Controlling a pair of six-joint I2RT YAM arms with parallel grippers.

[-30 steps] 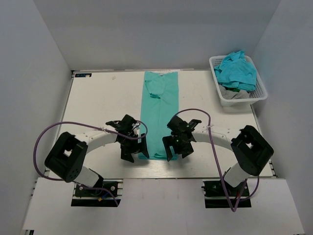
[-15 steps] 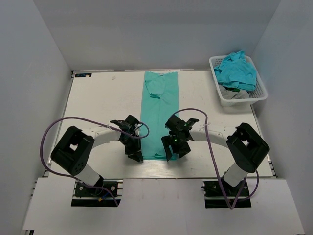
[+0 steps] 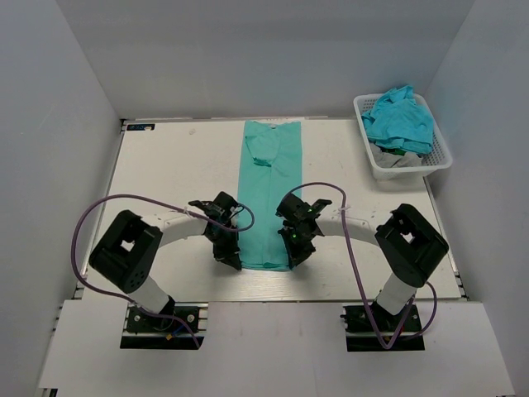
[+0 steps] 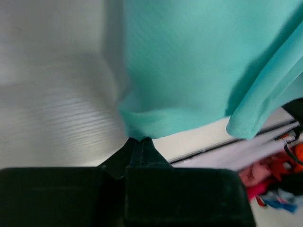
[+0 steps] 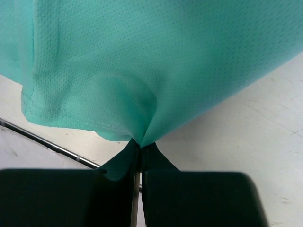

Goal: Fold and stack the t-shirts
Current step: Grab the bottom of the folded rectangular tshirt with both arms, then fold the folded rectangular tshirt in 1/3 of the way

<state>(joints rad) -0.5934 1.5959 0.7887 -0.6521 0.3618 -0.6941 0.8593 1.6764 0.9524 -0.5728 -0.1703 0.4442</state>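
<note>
Left wrist view: at four o'clock I see blurred red clutter, unidentifiable; the t-shirt is cut off at twelve and three o'clock.

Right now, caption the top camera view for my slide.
Left pincer and right pincer pinch the teal t-shirt at its near hem; more shirts fill the white basket.

Light: we're getting bright, even overhead light, faint shadows.
Blur: we're seeing the t-shirt smeared at left wrist, crisp at right.
</note>
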